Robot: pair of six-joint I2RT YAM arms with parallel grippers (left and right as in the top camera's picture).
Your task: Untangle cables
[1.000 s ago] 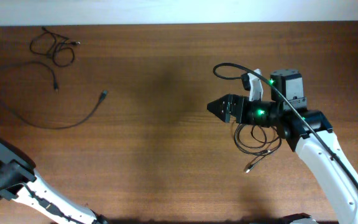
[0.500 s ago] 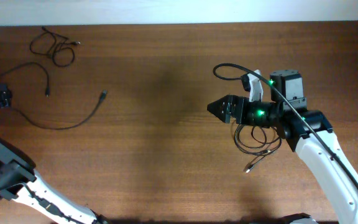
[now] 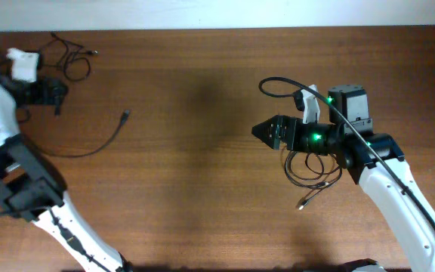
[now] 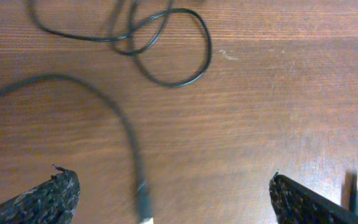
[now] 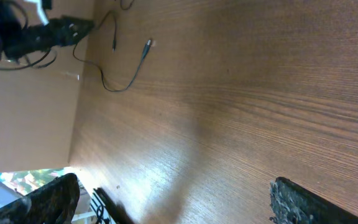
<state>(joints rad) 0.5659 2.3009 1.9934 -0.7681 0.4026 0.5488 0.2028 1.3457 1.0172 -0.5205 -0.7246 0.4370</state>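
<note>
Black cables lie in three places on the brown table. A small looped bundle (image 3: 72, 62) sits at the far left corner. A long loose strand (image 3: 97, 149) curves across the left side to a plug (image 3: 126, 115). A coil (image 3: 313, 172) lies under my right arm. My left gripper (image 3: 53, 92) hovers open beside the bundle. In the left wrist view it (image 4: 174, 200) straddles a strand's plug end (image 4: 143, 202) without touching it, and a loop (image 4: 178, 57) lies ahead. My right gripper (image 3: 264, 130) (image 5: 176, 202) is open and holds nothing, pointing left over bare wood.
The table's far edge meets a white wall (image 3: 217, 13) just behind the bundle. A thick black robot wire (image 3: 293, 85) arcs over my right wrist. In the right wrist view the left arm (image 5: 39, 36) shows far off, with the long strand (image 5: 124, 78) beside it.
My left arm has swung from the left edge up to the far left corner, and its jaws have opened wide. The strand end near it shifted. The right arm has not moved.
</note>
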